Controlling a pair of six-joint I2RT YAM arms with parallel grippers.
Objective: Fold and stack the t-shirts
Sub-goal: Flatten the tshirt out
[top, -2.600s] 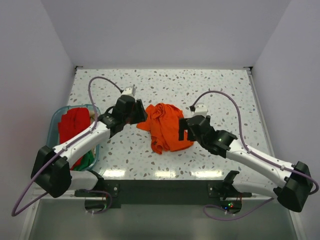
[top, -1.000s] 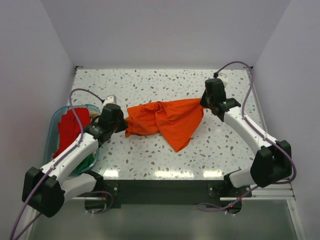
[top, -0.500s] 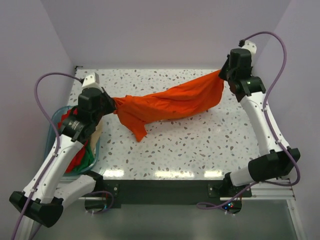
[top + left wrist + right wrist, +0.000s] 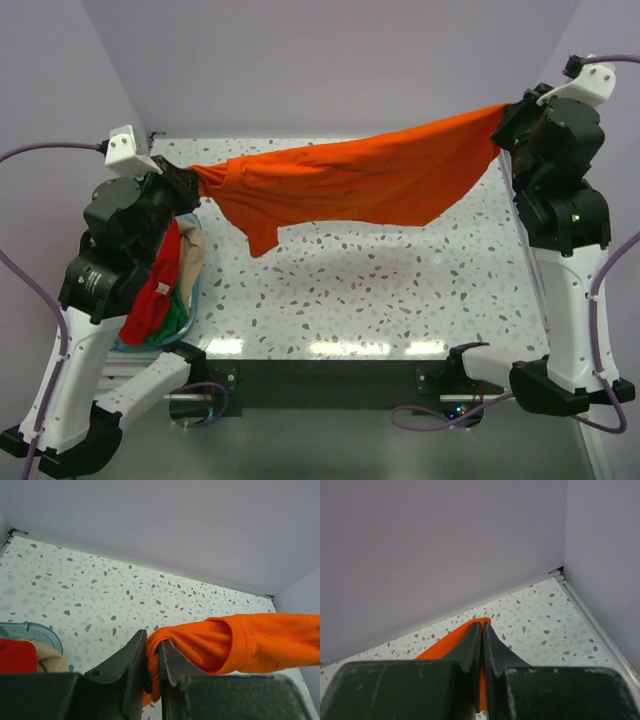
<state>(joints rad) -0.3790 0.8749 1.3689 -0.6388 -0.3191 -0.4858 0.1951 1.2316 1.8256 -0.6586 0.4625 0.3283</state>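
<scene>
A bright orange t-shirt (image 4: 350, 180) hangs stretched in the air between both arms, high above the speckled table (image 4: 400, 290). My left gripper (image 4: 188, 178) is shut on a bunched sleeve end (image 4: 200, 640) at the left. At the far right, my right gripper (image 4: 508, 112) is shut on a thin edge of the orange cloth (image 4: 451, 642). A flap of the shirt droops toward the table (image 4: 262, 240). More t-shirts, red (image 4: 152, 295), green (image 4: 175, 318) and beige (image 4: 192, 255), lie piled in the teal tub (image 4: 192, 298) at the left.
The tub's rim (image 4: 35, 628) sits at the table's left edge, under my left arm. Grey walls close in the table at the back and both sides. A black rail (image 4: 330, 375) runs along the near edge between the arm bases.
Both arms have risen and spread apart, lifting the orange t-shirt off the table and pulling it out wide. The shirt went from a crumpled heap to a taut span.
</scene>
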